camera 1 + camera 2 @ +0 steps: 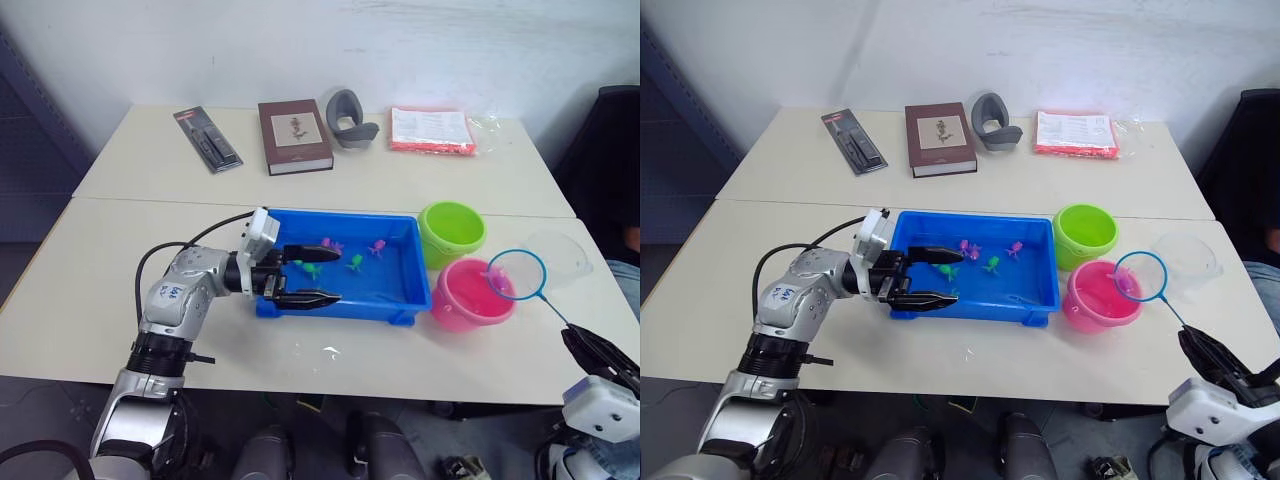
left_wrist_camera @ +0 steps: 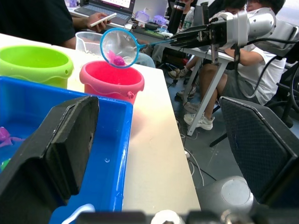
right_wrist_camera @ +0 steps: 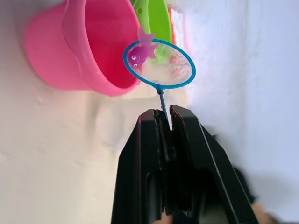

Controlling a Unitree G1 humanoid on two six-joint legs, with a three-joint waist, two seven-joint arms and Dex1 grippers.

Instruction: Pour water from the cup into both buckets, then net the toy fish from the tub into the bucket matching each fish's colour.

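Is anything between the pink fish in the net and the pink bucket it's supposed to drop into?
Nothing visible. The net, held by the right gripper, sits by the pink bucket's open rim with the pink fish at its hoop.

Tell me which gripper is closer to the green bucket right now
Left. The right gripper holds the net over the pink bucket, farther from the green bucket. The left gripper is over the tub, closer to it.
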